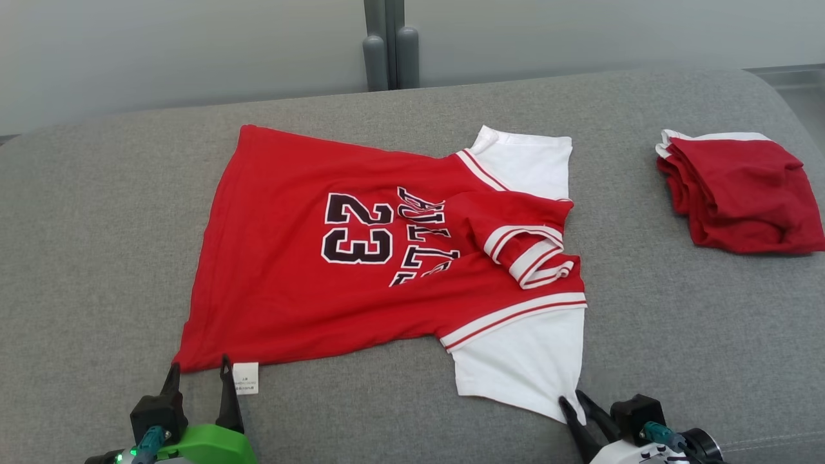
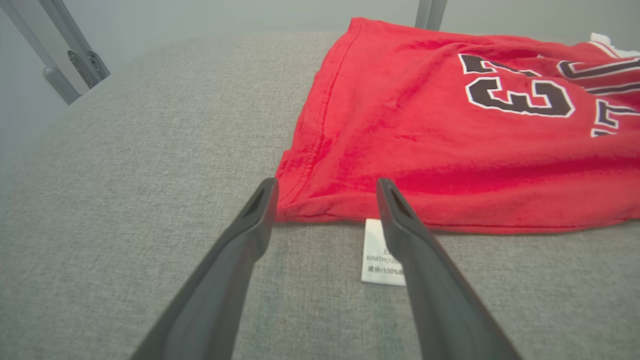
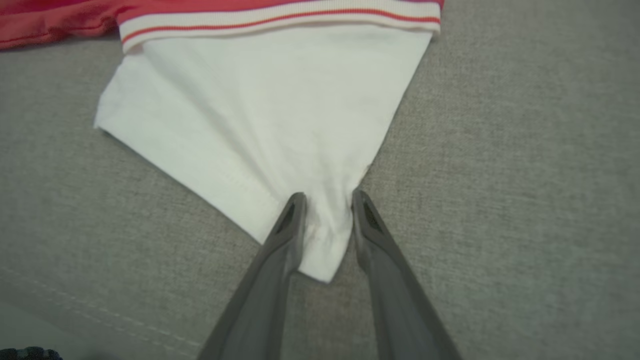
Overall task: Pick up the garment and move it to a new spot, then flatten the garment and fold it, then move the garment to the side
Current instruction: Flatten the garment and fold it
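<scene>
Garment [image 1: 309, 283], a red numbered jersey, is spread across the middle of the grey cushion [image 1: 97, 258], collar toward 3 o'clock. At 7 o'clock the left gripper [image 1: 199, 364] is held wide apart astride the hem corner [image 2: 300, 200], beside the care label [image 1: 245, 377], judged ready for a pinch. At 5 o'clock the right gripper [image 1: 571, 397] is drawn partway in on the white sleeve [image 1: 522, 367] tip, cloth bunched between; a firm pinch cannot be confirmed. Both near corners are probably sought so the cloth can be pulled flat. A folded red pile [image 1: 741, 193] lies well apart at 2 o'clock
</scene>
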You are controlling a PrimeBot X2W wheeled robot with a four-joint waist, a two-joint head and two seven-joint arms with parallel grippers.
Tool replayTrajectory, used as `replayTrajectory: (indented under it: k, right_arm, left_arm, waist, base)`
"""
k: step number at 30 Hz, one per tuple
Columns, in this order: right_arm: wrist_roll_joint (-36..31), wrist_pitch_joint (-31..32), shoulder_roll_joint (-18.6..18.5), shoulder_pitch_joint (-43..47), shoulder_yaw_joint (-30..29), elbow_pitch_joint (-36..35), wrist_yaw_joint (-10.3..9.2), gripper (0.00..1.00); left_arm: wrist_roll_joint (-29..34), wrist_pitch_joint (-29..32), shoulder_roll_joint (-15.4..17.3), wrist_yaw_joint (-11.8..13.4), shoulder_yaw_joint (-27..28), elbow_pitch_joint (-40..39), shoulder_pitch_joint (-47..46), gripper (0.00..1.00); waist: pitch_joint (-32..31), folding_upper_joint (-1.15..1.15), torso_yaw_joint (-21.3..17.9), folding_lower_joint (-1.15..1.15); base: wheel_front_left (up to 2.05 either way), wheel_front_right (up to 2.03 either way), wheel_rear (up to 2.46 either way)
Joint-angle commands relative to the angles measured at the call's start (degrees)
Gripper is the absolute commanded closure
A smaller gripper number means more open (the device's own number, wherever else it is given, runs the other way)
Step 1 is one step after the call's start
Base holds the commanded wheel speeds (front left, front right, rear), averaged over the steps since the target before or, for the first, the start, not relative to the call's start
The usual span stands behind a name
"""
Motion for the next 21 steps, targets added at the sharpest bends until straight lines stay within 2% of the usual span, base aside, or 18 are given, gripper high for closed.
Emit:
replayTrajectory:
  k: [1,8,21]
  right_arm:
    - [0.15,1.24,-0.7,2.59,0.36,2.23,0.14,1.0]
    - [-0.4,1.08,-3.46,1.7,-3.63,-0.64,-0.11,1.0]
    - [-1.44,0.9,-4.86,0.65,-6.34,-2.92,0.03,1.0]
  left_arm:
    - [-0.26,0.02,0.23,0.04,0.54,0.33,-1.31,0.0]
    - [-0.57,0.02,0.24,-0.11,2.24,2.01,-2.24,0.0]
    - [-2.05,0.02,0.24,-1.08,4.75,6.46,-4.56,0.0]
  waist:
    - [0.13,0.0,-0.07,0.0]
    - [0.56,0.0,-0.79,0.0]
    - [1.91,0.0,-2.77,0.0]
  base:
    - [0.0,0.0,0.0]
    - [0.0,0.0,0.0]
    - [0.0,0.0,0.0]
